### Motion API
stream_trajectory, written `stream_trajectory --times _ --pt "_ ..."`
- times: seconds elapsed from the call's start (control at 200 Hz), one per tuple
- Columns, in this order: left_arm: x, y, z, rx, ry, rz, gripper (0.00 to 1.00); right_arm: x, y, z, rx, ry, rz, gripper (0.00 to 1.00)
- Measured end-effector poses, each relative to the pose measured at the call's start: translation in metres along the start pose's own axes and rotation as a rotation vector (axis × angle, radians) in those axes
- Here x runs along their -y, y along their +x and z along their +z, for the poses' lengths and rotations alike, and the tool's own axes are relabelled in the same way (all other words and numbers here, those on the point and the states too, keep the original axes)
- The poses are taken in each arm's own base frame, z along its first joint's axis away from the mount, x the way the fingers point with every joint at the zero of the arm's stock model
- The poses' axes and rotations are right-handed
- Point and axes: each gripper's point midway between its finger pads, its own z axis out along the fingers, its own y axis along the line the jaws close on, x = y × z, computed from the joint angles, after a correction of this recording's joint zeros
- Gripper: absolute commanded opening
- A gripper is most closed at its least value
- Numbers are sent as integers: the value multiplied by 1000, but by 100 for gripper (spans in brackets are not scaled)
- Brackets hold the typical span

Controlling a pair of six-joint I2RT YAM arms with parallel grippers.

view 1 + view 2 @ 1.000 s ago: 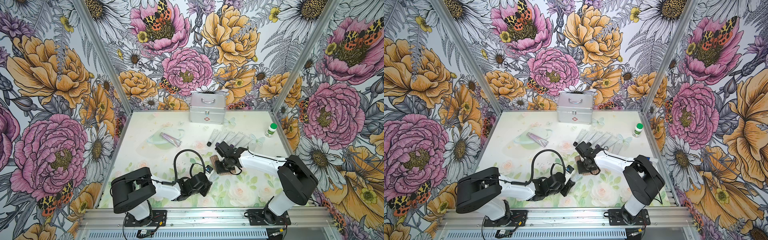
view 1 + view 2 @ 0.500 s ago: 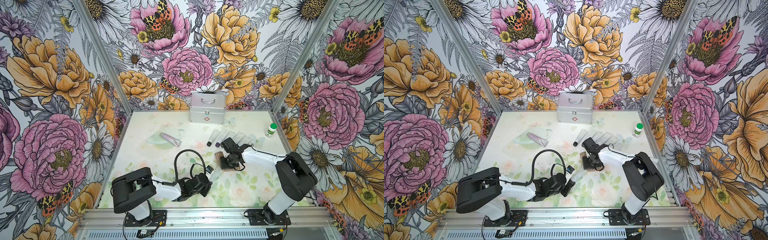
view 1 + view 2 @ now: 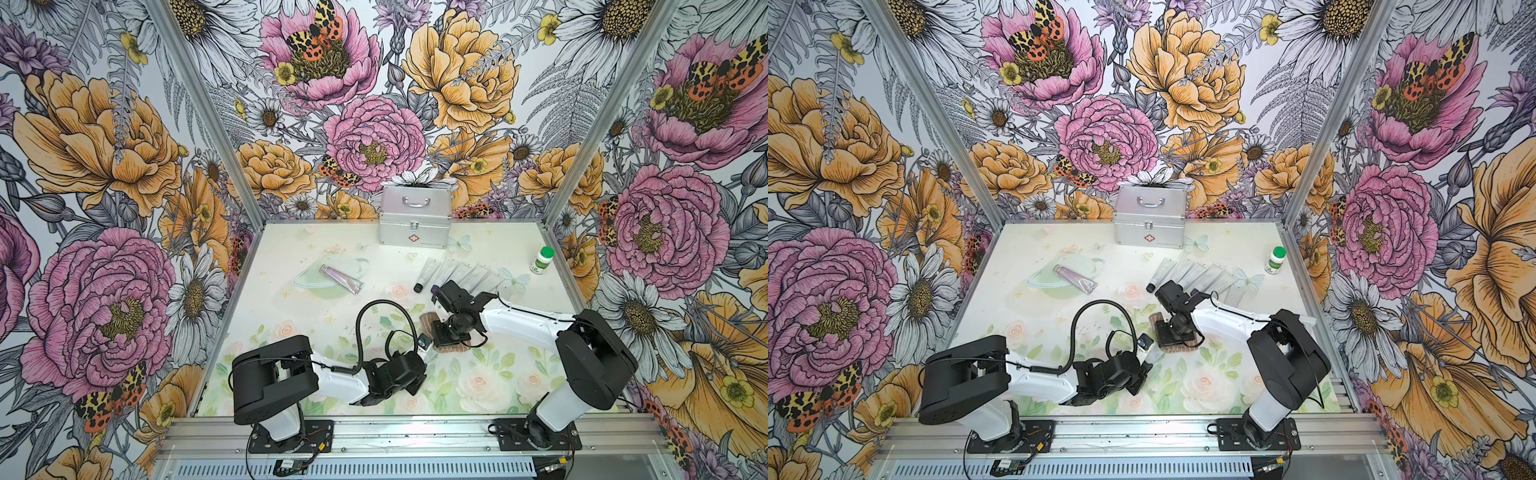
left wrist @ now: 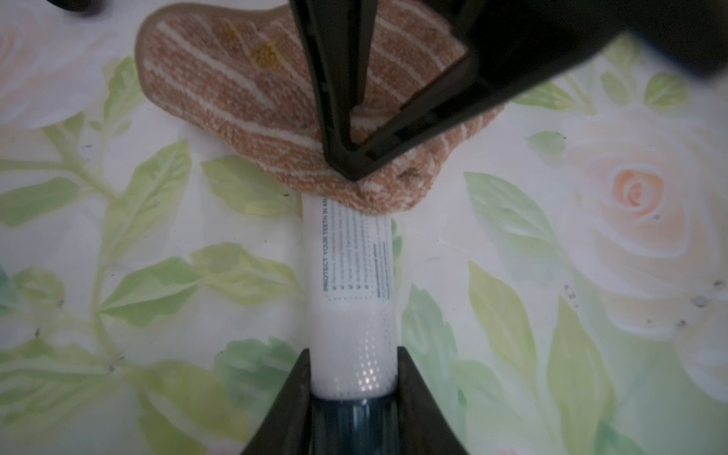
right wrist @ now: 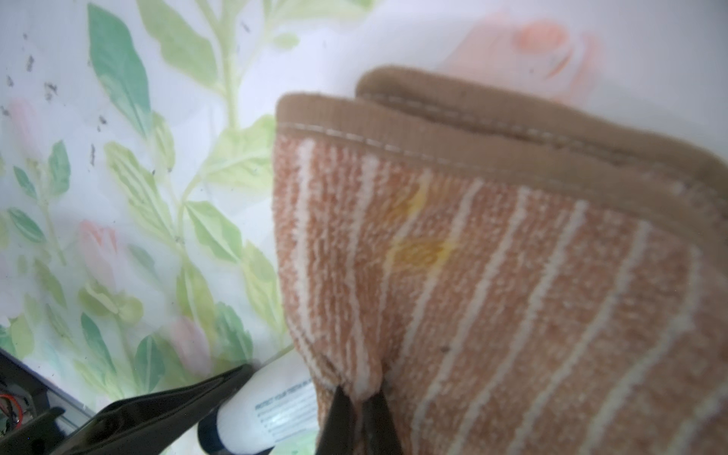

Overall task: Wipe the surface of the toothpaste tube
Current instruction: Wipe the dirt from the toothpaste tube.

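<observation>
The left gripper (image 4: pixel 352 354) clamps the toothpaste tube (image 4: pixel 350 268) near its cap. The right gripper (image 5: pixel 359 398) pinches a striped cloth (image 5: pixel 492 283) that hides the tube's far end.

Floral wallpaper (image 3: pixel 374 137) of pink and orange peonies, daisies and moths covers the walls at nine, twelve and three o'clock. Aluminium posts (image 3: pixel 214 124) mark the corners. The evenly lit tabletop (image 3: pixel 498 245) bears a pale rose-and-leaf print; an aluminium rail (image 3: pixel 415 432) runs along six o'clock.

At tabletop (image 3: pixel 291 320) centre, towel (image 4: pixel 244 90) is laid over tube (image 4: pixel 350 275) end; case (image 3: pixel 415 222) is set at back edge, bottle (image 3: pixel 542 260) at right edge.
</observation>
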Motion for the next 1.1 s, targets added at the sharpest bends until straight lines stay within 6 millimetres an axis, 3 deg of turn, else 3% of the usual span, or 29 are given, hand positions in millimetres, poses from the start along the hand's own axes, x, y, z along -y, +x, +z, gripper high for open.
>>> stream_trajectory --times 0.15,0.64,0.946,1.101 --pt "0 -1 1 4 -15 10 30 -1 2 -1 -6 -7 7 0" --pt "1 -3 3 11 -33 19 30 39 -28 -2 -10 17 118 0" --pt "2 -2 1 11 -48 30 30 33 -27 -2 -11 8 99 0" --pt "1 -2 1 12 -59 37 30 22 -12 -3 -19 -6 71 0"
